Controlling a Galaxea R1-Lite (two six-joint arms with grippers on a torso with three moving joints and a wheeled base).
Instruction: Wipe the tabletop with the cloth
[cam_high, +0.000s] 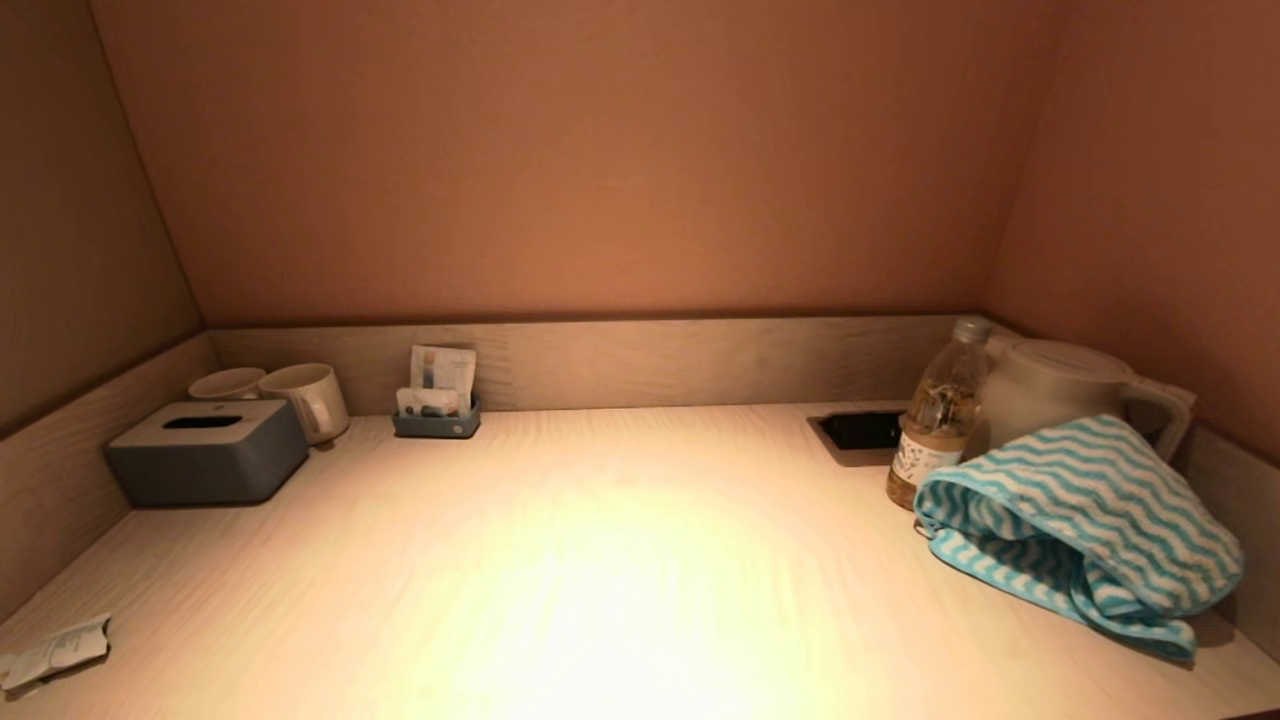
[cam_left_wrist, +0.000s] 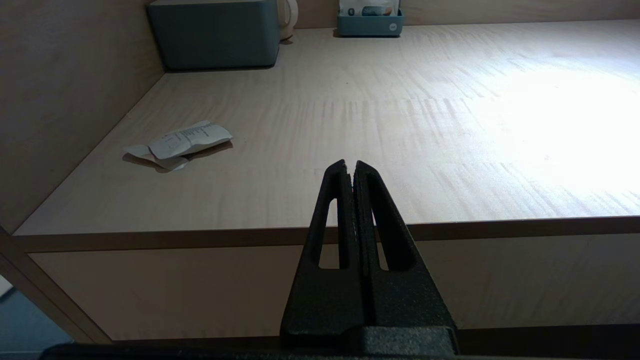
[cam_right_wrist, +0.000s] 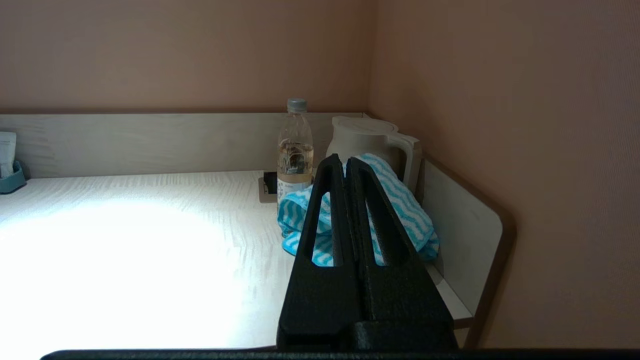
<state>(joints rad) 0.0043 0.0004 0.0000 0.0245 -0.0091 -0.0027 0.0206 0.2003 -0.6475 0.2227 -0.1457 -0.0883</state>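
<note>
A blue and white wavy-striped cloth (cam_high: 1085, 525) lies bunched at the right end of the light wooden tabletop (cam_high: 620, 560), leaning on the kettle. It also shows in the right wrist view (cam_right_wrist: 410, 215). My right gripper (cam_right_wrist: 346, 160) is shut and empty, held off the table's front edge and pointing at the cloth from a distance. My left gripper (cam_left_wrist: 349, 164) is shut and empty, below and in front of the table's front left edge (cam_left_wrist: 200, 235). Neither gripper shows in the head view.
A white kettle (cam_high: 1060, 385) and a drink bottle (cam_high: 940, 420) stand behind the cloth, next to a recessed socket (cam_high: 862, 432). At the back left are a grey tissue box (cam_high: 205, 450), two mugs (cam_high: 305, 398) and a sachet holder (cam_high: 437, 400). A crumpled paper (cam_high: 55, 652) lies front left.
</note>
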